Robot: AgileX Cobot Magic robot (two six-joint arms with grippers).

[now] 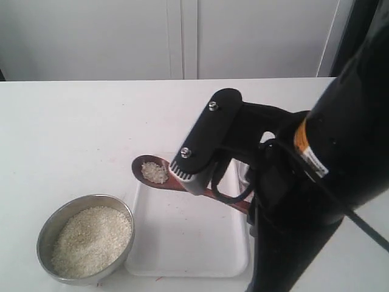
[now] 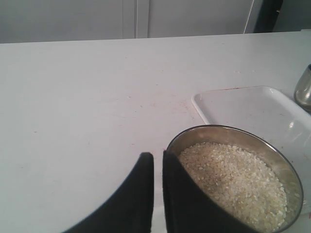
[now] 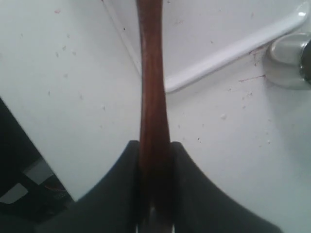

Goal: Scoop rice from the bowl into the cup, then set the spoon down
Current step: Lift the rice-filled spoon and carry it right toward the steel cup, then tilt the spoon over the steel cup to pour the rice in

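Two grippers: right gripper [image 3: 154, 148] clamped tight on the handle; left gripper [image 2: 156, 160] almost closed, holding nothing.
Spoon: slim reddish-brown wooden spoon [image 3: 151, 87], with a small heap of white rice grains [image 1: 154, 173] aboard, held over the white plastic tray [image 1: 182, 243].
Cup: small shiny steel cup [image 2: 304, 90], just beside the tray.
Bowl: wide brushed-steel bowl [image 1: 45, 228], rice-filled, beside the tray.
Advice: keep the spoon level, travel slowly, and tip only above the cup's mouth.

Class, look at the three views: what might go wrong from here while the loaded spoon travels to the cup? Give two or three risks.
1. The rice heaped on the spoon sits unguarded above the white tray; a tilt or jolt may scatter grains there.
2. The right gripper pinches only the slim handle, so the spoon might twist in the grip.
3. The cup is small, so the pour could miss its mouth.
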